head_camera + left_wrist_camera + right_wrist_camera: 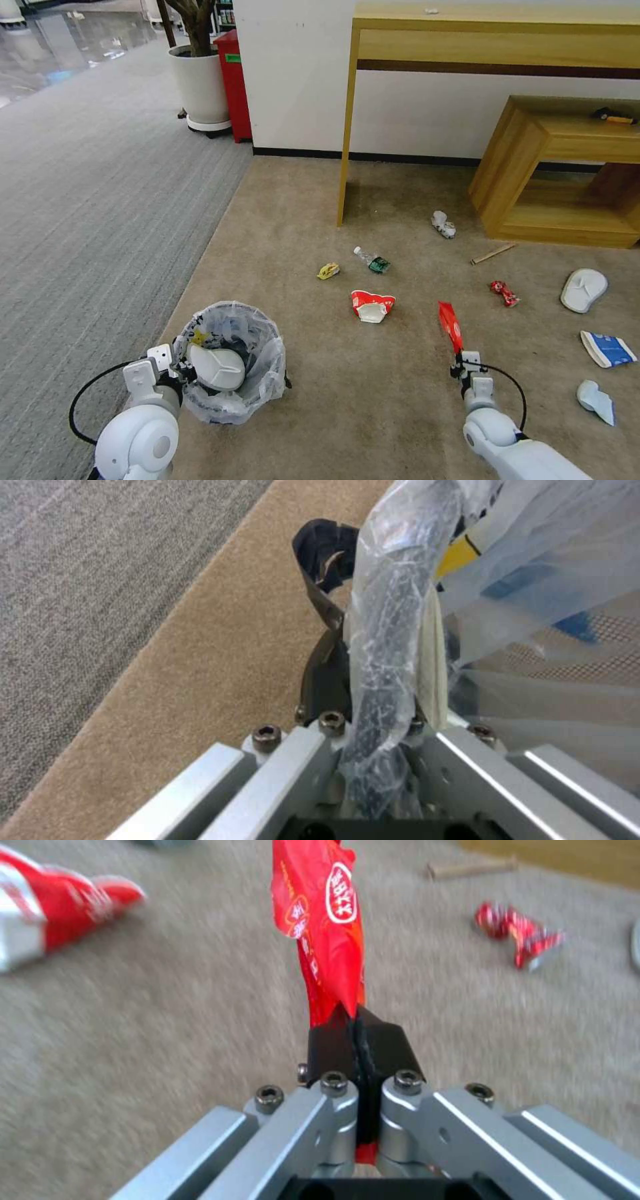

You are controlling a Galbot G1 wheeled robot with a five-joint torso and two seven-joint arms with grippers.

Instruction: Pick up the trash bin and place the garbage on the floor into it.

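The right claw (461, 361) was clamped on an upright red wrapper (451, 325); the bin (263, 373) lay well leftward, its rim pinched in the left claw (179, 363).

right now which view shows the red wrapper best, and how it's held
The right wrist view: the red wrapper stands up from the right gripper, its lower end pinched between shut fingers, print readable. The head view shows the same wrapper small, above that gripper, over the floor. The left wrist view looks at the trash bin.
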